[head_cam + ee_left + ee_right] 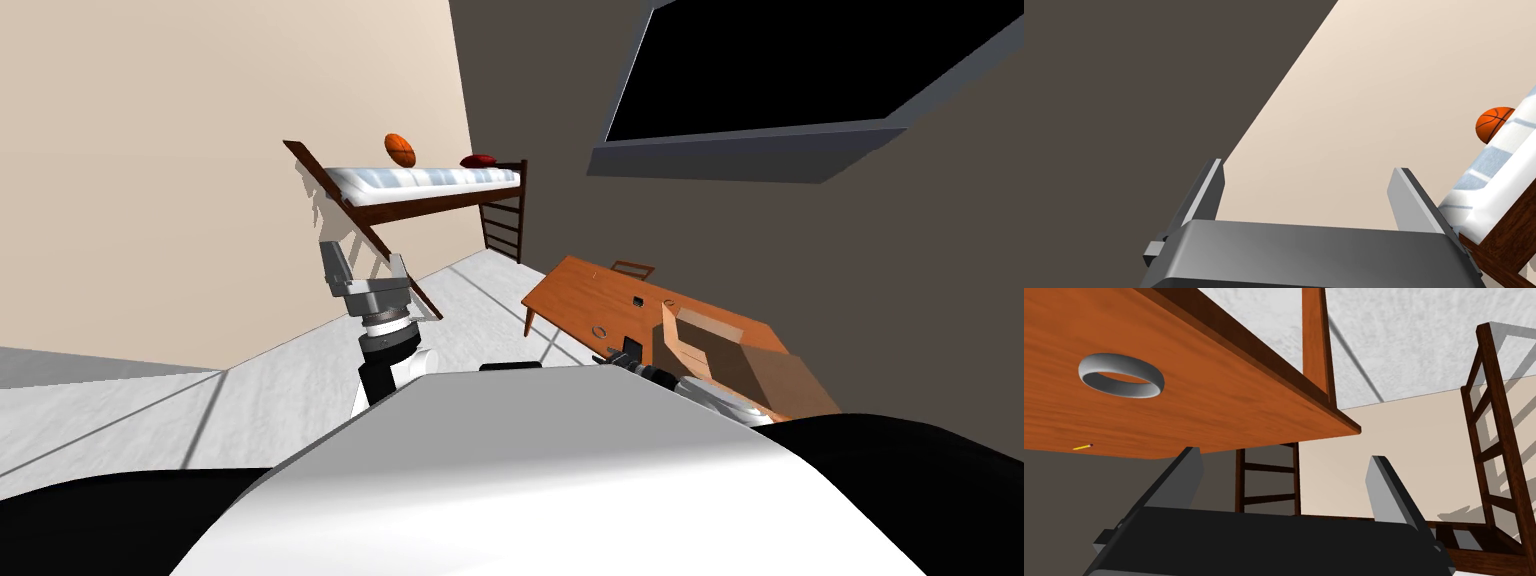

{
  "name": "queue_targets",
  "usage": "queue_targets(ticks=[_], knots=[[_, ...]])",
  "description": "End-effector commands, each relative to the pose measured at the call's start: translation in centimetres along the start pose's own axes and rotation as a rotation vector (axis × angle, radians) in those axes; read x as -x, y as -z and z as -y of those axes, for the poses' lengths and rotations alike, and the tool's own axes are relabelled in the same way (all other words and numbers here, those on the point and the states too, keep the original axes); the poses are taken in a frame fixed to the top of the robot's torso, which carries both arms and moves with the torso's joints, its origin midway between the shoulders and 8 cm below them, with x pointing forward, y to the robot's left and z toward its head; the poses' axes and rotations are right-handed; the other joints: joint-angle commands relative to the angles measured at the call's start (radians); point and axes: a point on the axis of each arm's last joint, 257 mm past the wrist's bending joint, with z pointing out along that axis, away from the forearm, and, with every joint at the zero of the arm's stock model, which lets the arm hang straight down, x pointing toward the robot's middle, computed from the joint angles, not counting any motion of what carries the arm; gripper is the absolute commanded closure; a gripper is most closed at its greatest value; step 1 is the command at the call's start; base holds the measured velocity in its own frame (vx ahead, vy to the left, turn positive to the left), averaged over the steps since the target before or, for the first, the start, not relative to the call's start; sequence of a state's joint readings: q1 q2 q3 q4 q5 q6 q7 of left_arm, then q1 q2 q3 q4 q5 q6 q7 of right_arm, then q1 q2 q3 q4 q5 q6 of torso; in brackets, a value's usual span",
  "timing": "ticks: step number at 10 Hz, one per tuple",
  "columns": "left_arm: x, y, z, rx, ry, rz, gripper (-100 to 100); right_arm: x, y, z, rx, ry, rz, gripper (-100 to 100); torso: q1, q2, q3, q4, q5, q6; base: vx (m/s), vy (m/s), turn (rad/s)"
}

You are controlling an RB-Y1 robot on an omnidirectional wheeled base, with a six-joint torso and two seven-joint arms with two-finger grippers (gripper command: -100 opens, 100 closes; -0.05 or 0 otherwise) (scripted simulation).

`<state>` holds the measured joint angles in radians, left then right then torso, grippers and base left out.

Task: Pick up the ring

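A plain grey ring [1121, 376] lies flat on the orange-brown wooden desk [1214, 388]. In the head view the ring [600, 331] is a small loop near the desk's [580, 295] front edge. My right gripper [1284, 457] is open with nothing between its fingers. It hovers near the desk's edge, with the ring off to one side beyond one fingertip [1191, 455]. In the head view the right gripper [614, 357] sits just short of the ring. My left gripper [365, 265] is raised to my left, away from the desk, and the left gripper [1307, 167] is open and empty.
A brown cardboard box [745, 365] stands on the desk next to my right forearm. A tiny yellow pencil [1082, 447] lies beyond the ring. A bunk bed [430, 185] with a ladder [1494, 433] and a basketball [400, 150] stands against the far wall.
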<state>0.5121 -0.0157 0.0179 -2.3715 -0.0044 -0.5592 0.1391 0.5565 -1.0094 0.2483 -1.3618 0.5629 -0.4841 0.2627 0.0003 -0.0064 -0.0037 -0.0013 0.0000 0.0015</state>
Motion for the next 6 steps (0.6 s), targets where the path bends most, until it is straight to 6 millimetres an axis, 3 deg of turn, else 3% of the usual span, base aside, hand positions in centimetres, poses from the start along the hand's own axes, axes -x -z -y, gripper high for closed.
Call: queue_targets(ticks=[1,6], knots=[[0.0,0.0,0.0,0.0,0.0,0.0,0,-2.5,0.7,1.3,-0.015,0.033,-0.077,-100,0.0,0.0,0.0,0.0,0.0,0.0,0.066,0.007,0.224],[0.0,0.0,0.0,0.0,0.0,0.0,0,-7.3,3.0,4.3,-0.055,0.078,-0.216,-100,0.0,-0.002,-0.001,0.0,0.0,-0.001,0.075,0.007,0.127]])
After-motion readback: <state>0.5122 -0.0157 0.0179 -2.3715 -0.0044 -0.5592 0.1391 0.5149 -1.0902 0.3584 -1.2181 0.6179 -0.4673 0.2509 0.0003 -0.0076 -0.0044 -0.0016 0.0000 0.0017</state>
